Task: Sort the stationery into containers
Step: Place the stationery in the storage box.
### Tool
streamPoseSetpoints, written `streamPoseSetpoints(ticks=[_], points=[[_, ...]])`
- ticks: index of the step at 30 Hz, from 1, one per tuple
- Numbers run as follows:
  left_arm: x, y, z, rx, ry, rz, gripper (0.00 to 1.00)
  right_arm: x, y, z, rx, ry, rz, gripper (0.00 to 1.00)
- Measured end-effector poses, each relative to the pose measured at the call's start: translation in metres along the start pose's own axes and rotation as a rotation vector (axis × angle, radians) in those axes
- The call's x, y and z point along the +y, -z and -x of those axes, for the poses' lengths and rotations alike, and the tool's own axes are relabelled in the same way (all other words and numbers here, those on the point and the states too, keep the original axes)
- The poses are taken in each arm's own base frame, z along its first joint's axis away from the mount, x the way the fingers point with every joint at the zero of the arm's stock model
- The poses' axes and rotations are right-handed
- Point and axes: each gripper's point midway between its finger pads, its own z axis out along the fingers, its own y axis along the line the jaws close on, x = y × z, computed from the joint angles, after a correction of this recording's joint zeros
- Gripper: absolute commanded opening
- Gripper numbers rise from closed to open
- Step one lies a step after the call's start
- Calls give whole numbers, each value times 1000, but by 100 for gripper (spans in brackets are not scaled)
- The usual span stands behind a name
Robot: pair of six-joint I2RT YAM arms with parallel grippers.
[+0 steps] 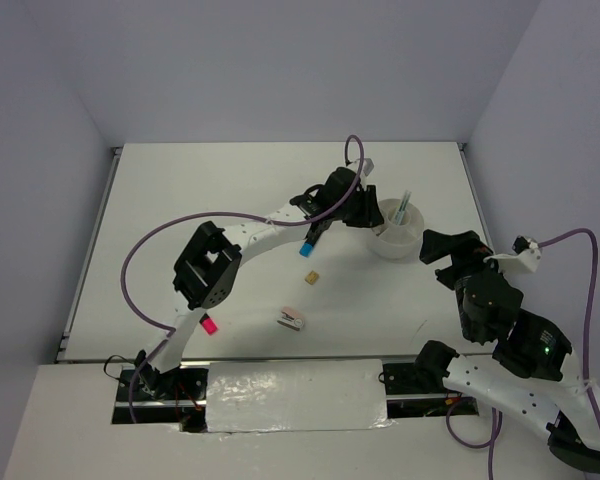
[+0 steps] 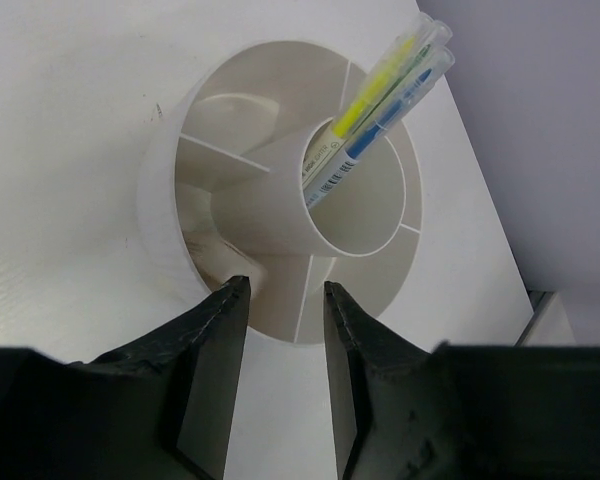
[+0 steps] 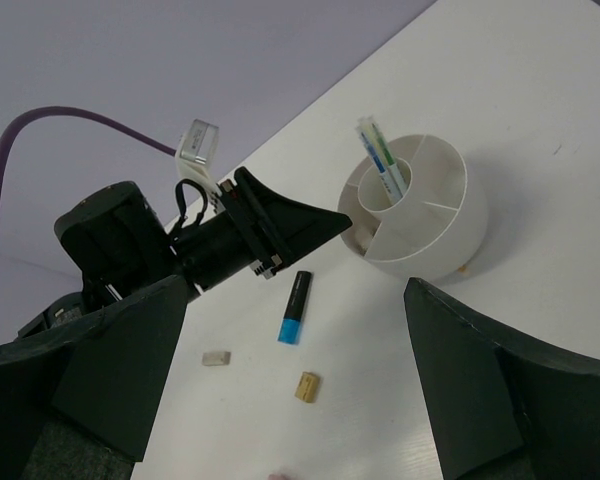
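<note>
The round white tub [image 1: 398, 240] with inner dividers stands right of centre; thin yellow, greenish and blue pens [image 2: 380, 100] stand in its middle tube. My left gripper [image 2: 285, 290] is open and empty, its tips at the tub's near rim; it also shows in the top view [image 1: 365, 212]. My right gripper [image 3: 295, 290] is wide open and empty, raised right of the tub [image 3: 415, 215]. Between its fingers on the table lie the blue-ended black marker [image 3: 295, 308], a small yellow eraser [image 3: 307, 386] and a greyish eraser [image 3: 216, 358]. The pink-ended highlighter [image 1: 209, 325] lies under the left arm.
A whitish-pink item [image 1: 292, 318] lies near the table's front edge. The left arm's purple cable [image 1: 140, 250] loops over the left half of the table. Walls close off the back and both sides. A foil-covered plate [image 1: 295, 395] lies between the arm bases.
</note>
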Motion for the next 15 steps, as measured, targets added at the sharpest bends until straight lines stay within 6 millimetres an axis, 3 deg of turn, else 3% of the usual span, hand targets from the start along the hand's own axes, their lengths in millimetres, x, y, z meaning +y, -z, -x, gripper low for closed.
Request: streamPoseSetpoints(ticks=[6, 9, 10, 13, 15], points=[[-2, 0, 1, -2, 2, -11, 61, -1, -1, -3, 2, 18, -1, 97], [3, 5, -5, 7, 6, 9, 77, 0, -2, -5, 7, 39, 8, 97], [6, 10, -6, 8, 7, 27, 85, 0, -2, -7, 11, 45, 11, 97], [15, 36, -8, 11, -2, 78, 93, 4, -3, -10, 22, 60, 25, 97], [15, 61, 1, -13, -5, 103, 94, 8, -3, -11, 29, 74, 42, 97]])
